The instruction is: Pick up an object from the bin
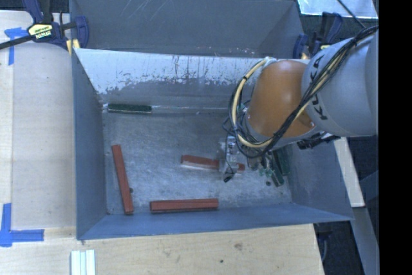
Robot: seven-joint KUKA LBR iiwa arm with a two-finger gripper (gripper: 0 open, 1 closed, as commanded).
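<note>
The tool (228, 165) is low in the grey metal bin (90, 138). A short red-brown flat wooden stick (198, 163) lies directly at the view's left of the tool, its right end under the tool. Its long axis runs left to right, so it points toward the tool. I cannot tell if the tool is spread or pressed together. A longer red-brown stick (184, 205) lies in front of the tool, well apart from it.

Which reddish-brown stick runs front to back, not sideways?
The stick by the bin's left wall; the middle stick and the front stick both lie crosswise.
</note>
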